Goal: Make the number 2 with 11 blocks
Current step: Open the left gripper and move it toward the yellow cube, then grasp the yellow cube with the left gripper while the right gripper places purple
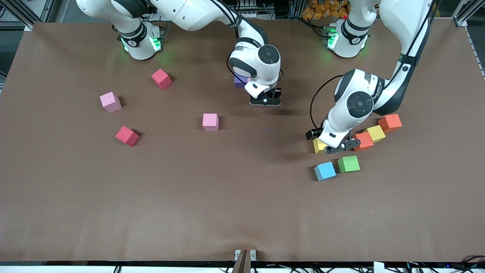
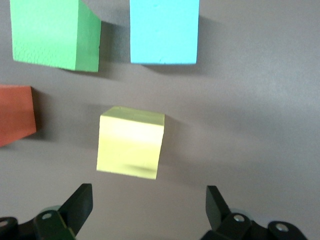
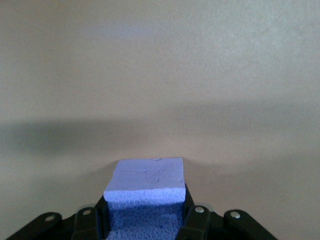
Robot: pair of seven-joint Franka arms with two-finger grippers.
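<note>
Nearest the camera sit the blue block [image 1: 325,171] and green block [image 1: 348,164]; just past them the left gripper [image 2: 149,210], jaws wide, hovers above the yellow block [image 2: 131,142]; the right gripper [image 3: 145,220] holds a purple block [image 3: 146,187] clamped above mid-counter [image 1: 242,212].

foam blocks [image 1: 210,121] scattered on the table — purple one [image 3: 146,186] gripper-held

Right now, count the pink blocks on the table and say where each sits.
2. One pink block lies toward the right arm's end of the table. The other pink block sits nearer the middle and slightly nearer the front camera. The arms could be hiding more.
</note>
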